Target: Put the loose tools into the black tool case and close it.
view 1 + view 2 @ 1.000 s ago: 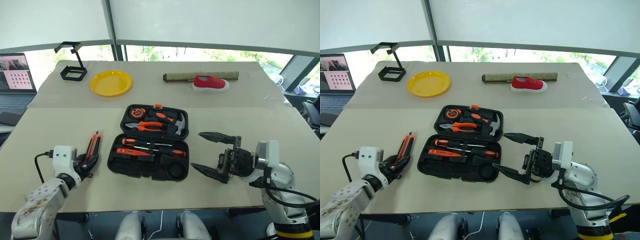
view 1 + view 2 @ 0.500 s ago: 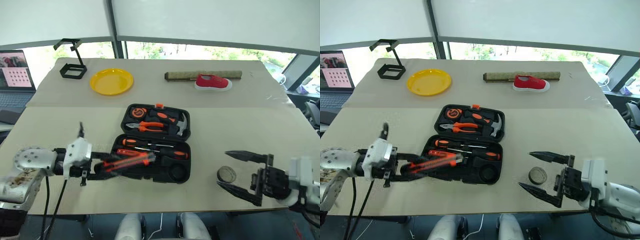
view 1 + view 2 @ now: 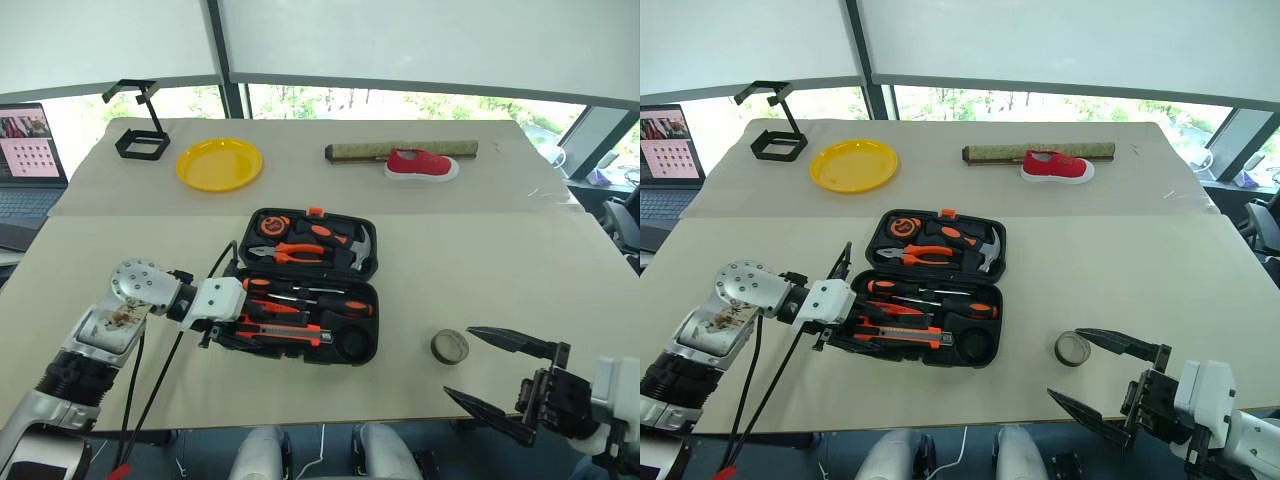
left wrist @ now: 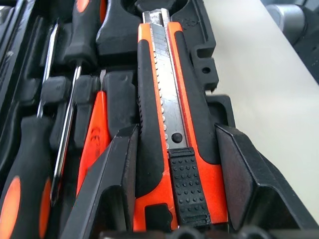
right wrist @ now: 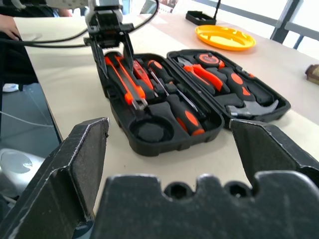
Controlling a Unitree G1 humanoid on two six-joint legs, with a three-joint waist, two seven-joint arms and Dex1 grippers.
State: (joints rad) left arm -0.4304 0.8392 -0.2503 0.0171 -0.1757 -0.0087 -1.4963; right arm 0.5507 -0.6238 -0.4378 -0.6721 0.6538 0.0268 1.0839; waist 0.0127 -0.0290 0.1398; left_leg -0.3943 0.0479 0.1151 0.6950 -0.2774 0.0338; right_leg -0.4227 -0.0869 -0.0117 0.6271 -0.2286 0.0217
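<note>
Left eye view: black tool case (image 3: 308,285) lies open mid-table so its slots are reachable. Left gripper (image 3: 232,329) clamps the utility knife (image 3: 285,333) over the near slot, likely seating it. Right gripper (image 3: 503,376) gapes empty beside the tape roll (image 3: 450,347), right of the case.

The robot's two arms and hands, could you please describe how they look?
The left arm is silver-grey, scuffed, with a round grey elbow joint, a white wrist block and loose black cables hanging beside it. The left hand has two black wedge-shaped fingers. The right hand has long, pointed black fingers on a black base with small round holes, behind it a white wrist housing.
</note>
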